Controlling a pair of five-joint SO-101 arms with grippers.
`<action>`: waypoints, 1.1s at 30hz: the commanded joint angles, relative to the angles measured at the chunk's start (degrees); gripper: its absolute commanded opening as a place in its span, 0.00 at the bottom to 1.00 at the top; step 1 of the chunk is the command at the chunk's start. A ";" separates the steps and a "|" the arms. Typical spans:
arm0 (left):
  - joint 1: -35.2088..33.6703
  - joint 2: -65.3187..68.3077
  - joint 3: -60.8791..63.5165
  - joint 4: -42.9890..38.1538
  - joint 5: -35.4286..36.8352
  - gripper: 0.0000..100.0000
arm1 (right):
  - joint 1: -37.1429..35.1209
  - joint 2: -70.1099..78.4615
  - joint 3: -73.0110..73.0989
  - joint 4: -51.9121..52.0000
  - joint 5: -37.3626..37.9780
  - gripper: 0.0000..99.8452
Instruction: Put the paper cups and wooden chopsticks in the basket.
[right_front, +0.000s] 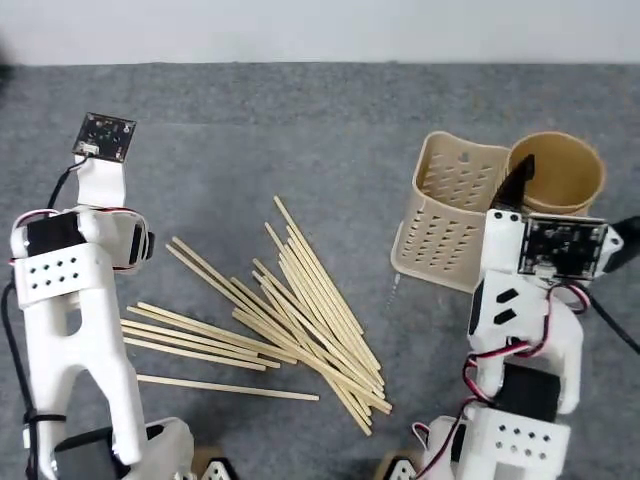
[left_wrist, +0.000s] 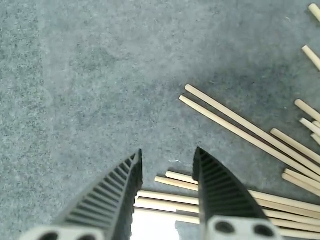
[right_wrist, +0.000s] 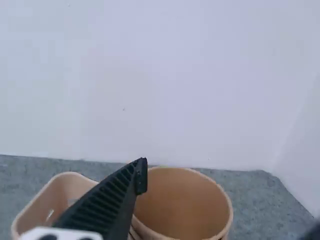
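Ribbed fingers (left_wrist: 215, 185) of my left gripper (left_wrist: 167, 156) stand parted and empty over chopstick ends. Chopsticks (right_front: 300, 320) lie flat near the basket (right_front: 450, 215), on its side away from the cup (right_front: 560, 170). Most slant, a few lie nearly level. Light, stiff, slick (they roll): I'd pinch mid-length, across the axis. At the upright cup's rim hangs my right gripper (right_front: 520, 185); it is open.

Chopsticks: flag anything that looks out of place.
The wooden chopsticks lie strewn across the grey mat in a crisscrossed heap, apart from the basket; the paper cup stands beside the basket, not inside it.
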 joint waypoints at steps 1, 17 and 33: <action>0.00 -2.11 -0.13 -1.05 0.35 0.17 | -0.48 -0.66 -6.33 -0.75 -3.60 0.26; -0.26 -2.46 1.36 -1.32 0.18 0.17 | 4.79 15.43 -0.44 -0.84 -7.12 0.01; -0.35 -2.64 1.19 -0.97 0.35 0.17 | 2.15 2.07 -4.66 2.86 -6.86 0.02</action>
